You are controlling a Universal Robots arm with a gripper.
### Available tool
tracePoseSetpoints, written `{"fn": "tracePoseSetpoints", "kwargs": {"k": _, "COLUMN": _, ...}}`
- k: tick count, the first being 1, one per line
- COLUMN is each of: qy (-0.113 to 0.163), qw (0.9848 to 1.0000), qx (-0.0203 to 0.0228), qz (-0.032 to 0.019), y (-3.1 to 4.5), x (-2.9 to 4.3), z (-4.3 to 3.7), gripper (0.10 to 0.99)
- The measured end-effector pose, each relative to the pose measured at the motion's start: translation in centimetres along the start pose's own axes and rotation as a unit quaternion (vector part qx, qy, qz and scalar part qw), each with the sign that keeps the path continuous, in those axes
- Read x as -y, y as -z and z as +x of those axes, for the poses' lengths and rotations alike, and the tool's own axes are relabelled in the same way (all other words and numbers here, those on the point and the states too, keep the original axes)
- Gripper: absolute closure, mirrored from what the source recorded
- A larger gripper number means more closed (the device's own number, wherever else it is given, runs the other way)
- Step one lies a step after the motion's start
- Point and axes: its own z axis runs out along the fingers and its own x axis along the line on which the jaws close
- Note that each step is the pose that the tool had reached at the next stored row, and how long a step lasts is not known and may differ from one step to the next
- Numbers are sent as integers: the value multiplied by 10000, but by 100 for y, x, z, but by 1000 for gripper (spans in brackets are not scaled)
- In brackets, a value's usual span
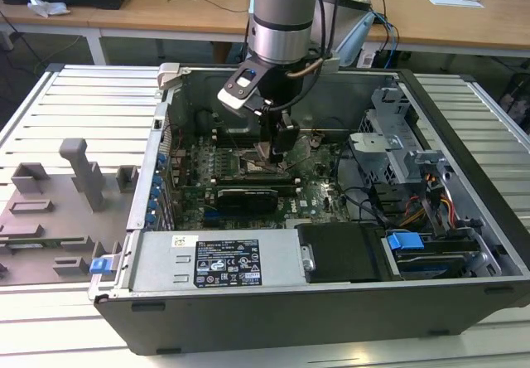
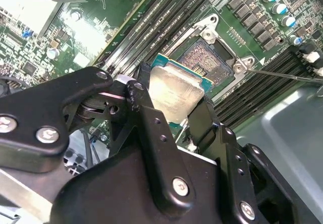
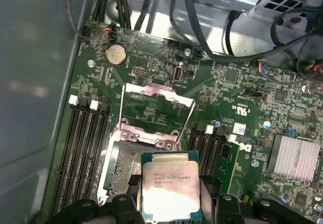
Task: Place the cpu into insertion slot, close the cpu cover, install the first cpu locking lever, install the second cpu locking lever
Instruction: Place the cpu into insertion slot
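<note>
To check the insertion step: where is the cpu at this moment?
In both wrist views the cpu is held by the gripper, partly over the open slot, beside the raised cover.

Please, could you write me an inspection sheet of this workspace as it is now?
Surface: slatted metal table, open computer case on it.
Job's things: cpu held near insertion slot, not seated; cpu cover raised open.
Clutter: grey fixture blocks at the exterior view's left.
Grippers: end effector shut on cpu.
Cables: black bundle and coloured wires inside the case.
Surroundings: wooden desks behind.
</note>
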Motion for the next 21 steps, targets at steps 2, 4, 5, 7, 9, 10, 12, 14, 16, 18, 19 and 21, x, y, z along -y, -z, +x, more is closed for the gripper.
{"fn": "tracePoseSetpoints", "kwargs": {"k": 2, "qy": -128, "qw": 9999, "qx": 4, "qz": 7, "y": -7, "x": 0, "z": 0, "gripper": 541}}
{"fn": "tracePoseSetpoints", "kwargs": {"k": 4, "qy": -214, "qw": 9998, "qx": 6, "qz": 11, "y": -13, "x": 0, "z": 0, "gripper": 541}}
{"fn": "tracePoseSetpoints", "kwargs": {"k": 5, "qy": -262, "qw": 9997, "qx": 7, "qz": 13, "y": -16, "x": 0, "z": 1, "gripper": 541}}
{"fn": "tracePoseSetpoints", "kwargs": {"k": 7, "qy": -318, "qw": 9995, "qx": 9, "qz": 16, "y": -20, "x": 0, "z": 1, "gripper": 541}}
{"fn": "tracePoseSetpoints", "kwargs": {"k": 9, "qy": -364, "qw": 9993, "qx": 10, "qz": 18, "y": -24, "x": 0, "z": 1, "gripper": 541}}
{"fn": "tracePoseSetpoints", "kwargs": {"k": 10, "qy": -388, "qw": 9992, "qx": 11, "qz": 20, "y": -26, "x": 0, "z": 1, "gripper": 541}}
{"fn": "tracePoseSetpoints", "kwargs": {"k": 12, "qy": -432, "qw": 9991, "qx": 12, "qz": 22, "y": -31, "x": 0, "z": 1, "gripper": 541}}
{"fn": "tracePoseSetpoints", "kwargs": {"k": 14, "qy": -475, "qw": 9989, "qx": 13, "qz": 24, "y": -34, "x": 0, "z": 1, "gripper": 541}}
{"fn": "tracePoseSetpoints", "kwargs": {"k": 16, "qy": -516, "qw": 9987, "qx": 17, "qz": 27, "y": -36, "x": 0, "z": 1, "gripper": 541}}
{"fn": "tracePoseSetpoints", "kwargs": {"k": 18, "qy": -571, "qw": 9984, "qx": 21, "qz": 29, "y": -39, "x": 0, "z": 1, "gripper": 541}}
{"fn": "tracePoseSetpoints", "kwargs": {"k": 19, "qy": -592, "qw": 9982, "qx": 22, "qz": 30, "y": -40, "x": 0, "z": 2, "gripper": 541}}
{"fn": "tracePoseSetpoints", "kwargs": {"k": 21, "qy": -649, "qw": 9979, "qx": 22, "qz": 33, "y": -43, "x": 0, "z": 2, "gripper": 541}}
